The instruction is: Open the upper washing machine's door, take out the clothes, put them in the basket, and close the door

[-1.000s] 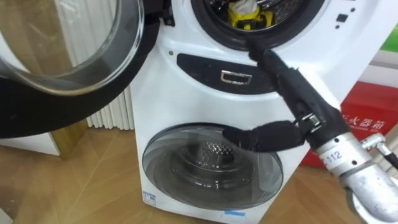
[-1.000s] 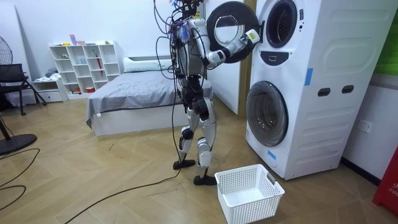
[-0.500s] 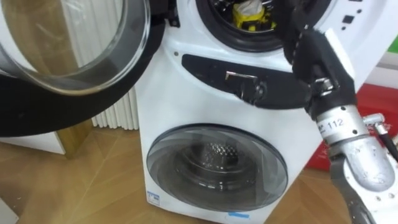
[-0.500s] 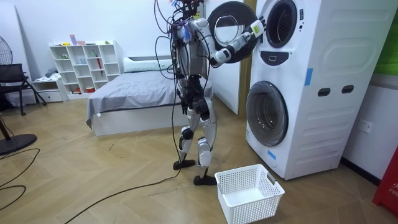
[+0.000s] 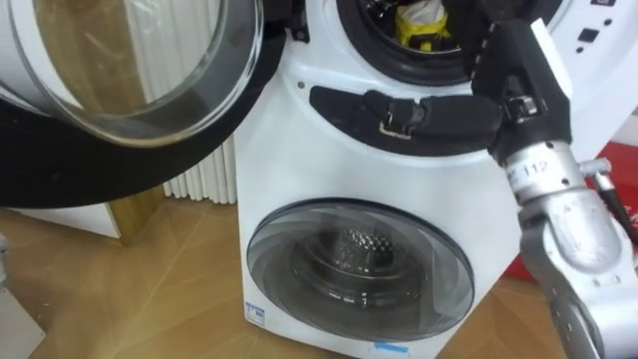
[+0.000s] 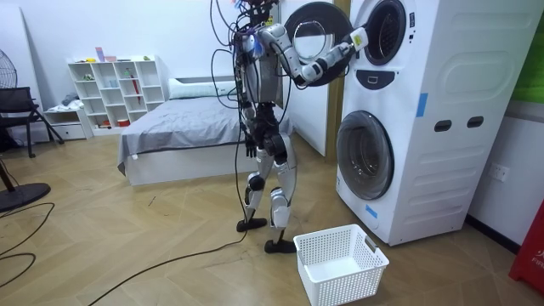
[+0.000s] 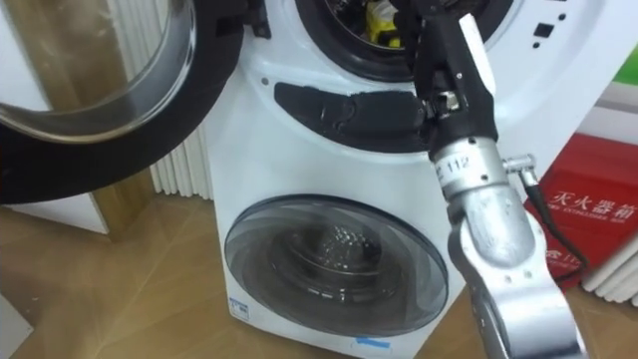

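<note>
Right hand (image 5: 518,75) was positioned at the open drum (image 5: 371,52) to reach the clothes (image 5: 417,25). Its fingers were open, so it was holding nothing.

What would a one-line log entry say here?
phase: reach | right hand: at upper drum mouth | yellow garment: inside | door: open

Right hand (image 5: 518,80) lifted higher, seemingly reaching into upper drum mouth (image 5: 371,52)
</note>
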Motion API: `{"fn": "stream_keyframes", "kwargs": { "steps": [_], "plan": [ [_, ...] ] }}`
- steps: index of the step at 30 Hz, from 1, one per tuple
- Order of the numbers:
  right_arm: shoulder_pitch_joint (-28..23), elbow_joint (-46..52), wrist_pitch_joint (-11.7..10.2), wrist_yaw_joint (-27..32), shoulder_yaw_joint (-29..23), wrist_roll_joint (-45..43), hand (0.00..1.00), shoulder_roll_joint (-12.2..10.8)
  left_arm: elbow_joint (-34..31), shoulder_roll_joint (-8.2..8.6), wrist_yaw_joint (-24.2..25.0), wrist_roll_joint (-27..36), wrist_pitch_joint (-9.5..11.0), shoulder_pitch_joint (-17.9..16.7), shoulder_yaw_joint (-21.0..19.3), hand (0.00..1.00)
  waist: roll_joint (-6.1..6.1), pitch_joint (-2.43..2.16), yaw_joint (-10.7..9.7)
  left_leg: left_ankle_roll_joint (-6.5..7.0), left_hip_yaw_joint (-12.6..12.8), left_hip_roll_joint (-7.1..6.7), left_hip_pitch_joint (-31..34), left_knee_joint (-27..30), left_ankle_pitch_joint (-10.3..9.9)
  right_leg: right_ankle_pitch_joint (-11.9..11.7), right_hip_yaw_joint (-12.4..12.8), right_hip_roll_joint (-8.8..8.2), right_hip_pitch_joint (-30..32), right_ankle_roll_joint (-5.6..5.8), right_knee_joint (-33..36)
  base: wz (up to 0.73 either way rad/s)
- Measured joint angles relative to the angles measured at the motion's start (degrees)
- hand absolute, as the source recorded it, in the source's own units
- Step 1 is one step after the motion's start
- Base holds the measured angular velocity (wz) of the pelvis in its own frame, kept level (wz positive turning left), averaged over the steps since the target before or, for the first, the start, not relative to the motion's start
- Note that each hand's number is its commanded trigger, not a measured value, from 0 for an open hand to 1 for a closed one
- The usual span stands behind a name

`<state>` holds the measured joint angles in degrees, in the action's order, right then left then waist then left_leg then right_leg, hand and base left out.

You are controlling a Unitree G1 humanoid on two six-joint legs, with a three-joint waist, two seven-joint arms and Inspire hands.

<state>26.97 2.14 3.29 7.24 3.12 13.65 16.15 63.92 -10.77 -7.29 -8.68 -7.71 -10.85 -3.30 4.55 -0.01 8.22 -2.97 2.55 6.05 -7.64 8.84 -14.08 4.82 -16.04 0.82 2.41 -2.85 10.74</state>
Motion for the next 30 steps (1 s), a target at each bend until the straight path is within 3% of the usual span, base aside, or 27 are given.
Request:
{"fn": "stream_keyframes", "kwargs": {
  "steps": [6,17,22,25,27,28,29,30],
  "plan": [
    [4.5,-4.1,0.6,2.5,0.0,2.7,0.00,0.2,-0.7,-0.02,0.1,-0.5,-0.6,0.1,-0.5,0.00,1.43,0.02,0.1,0.00,-0.1,0.06,0.1,0.0,0.0,0.0,-0.5,-0.03,-0.2,0.01,-0.2,0.02],
    [6.7,-6.1,0.6,7.2,-0.1,5.6,0.00,4.3,-2.8,-0.26,0.3,-1.0,-0.9,-1.5,-2.3,0.00,1.22,0.19,0.2,0.00,-0.3,0.03,0.2,-0.1,0.0,0.1,-1.5,-0.31,-0.4,0.19,-0.3,0.03],
    [6.7,-6.1,0.6,8.3,0.0,4.2,0.00,4.5,-4.6,-0.52,0.0,-1.0,-1.5,-2.2,-2.0,0.00,1.18,0.18,0.0,-0.02,0.1,0.10,0.5,1.3,0.0,0.3,-1.1,-0.29,-0.4,-0.02,0.1,-0.03],
    [6.5,-6.2,0.5,8.2,0.0,3.5,0.00,4.5,-4.6,-0.84,-0.6,-1.0,-1.6,-2.1,-2.0,0.00,1.24,0.32,0.2,-0.67,1.4,0.38,2.1,7.6,-0.6,1.8,-0.7,-0.56,-0.3,-0.64,2.3,-0.06],
    [6.4,-6.8,0.5,8.2,0.3,3.2,0.00,4.5,-3.9,-1.18,-1.2,-1.0,-1.7,-2.5,-2.0,0.00,1.28,0.50,0.7,-0.79,0.2,0.89,6.7,20.7,-0.9,3.5,0.2,-0.84,-1.1,-1.68,4.7,-0.17],
    [6.5,-7.0,0.3,8.2,0.3,3.2,0.00,4.5,-3.8,-1.15,-1.1,-1.0,-1.7,-2.6,-2.0,0.00,0.92,0.77,1.2,-0.79,-0.1,1.33,7.9,24.3,-0.8,4.0,0.5,-0.80,-1.5,-2.15,5.3,-0.27],
    [6.5,-8.2,-0.2,8.3,0.3,2.9,0.00,4.5,-3.7,-1.03,-1.1,-0.9,-1.8,-2.8,-2.0,0.00,0.26,1.31,1.6,-0.71,-1.6,1.74,10.0,30.4,-0.5,5.8,1.5,-0.18,-2.1,-2.72,6.6,-0.11],
    [6.3,-9.7,-0.2,8.5,0.1,1.9,0.00,4.5,-3.8,-0.79,-1.0,-1.0,-2.0,-3.0,-2.0,0.00,0.38,1.15,1.1,-0.86,-2.7,1.28,12.5,32.5,-0.9,7.8,1.7,-0.09,-2.3,-2.99,8.4,0.00]
  ]
}}
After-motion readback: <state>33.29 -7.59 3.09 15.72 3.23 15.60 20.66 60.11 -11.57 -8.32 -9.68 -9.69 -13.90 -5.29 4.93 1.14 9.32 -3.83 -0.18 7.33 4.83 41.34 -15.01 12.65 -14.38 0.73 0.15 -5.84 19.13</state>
